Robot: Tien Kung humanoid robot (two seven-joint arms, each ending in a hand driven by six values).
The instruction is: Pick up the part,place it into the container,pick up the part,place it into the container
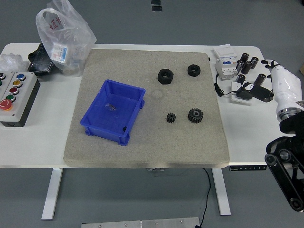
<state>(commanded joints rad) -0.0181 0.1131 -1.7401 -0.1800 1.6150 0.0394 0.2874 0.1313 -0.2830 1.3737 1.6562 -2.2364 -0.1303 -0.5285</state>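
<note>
So the blue container (113, 110) sits at the mat's left; four black parts (two nuts (165, 76), two gears (195, 115)) lie well right. Best take the nearer gear from above. Right hand (285, 85): finger state unclear.

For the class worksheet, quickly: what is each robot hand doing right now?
Left hand: not in view.
Right hand: at the white table's right edge, holding nothing visible; open or shut cannot be told.

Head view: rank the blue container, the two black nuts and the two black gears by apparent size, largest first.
1. Blue container.
2. Left nut.
3. Larger gear.
4. Right nut.
5. Smaller gear.
</note>
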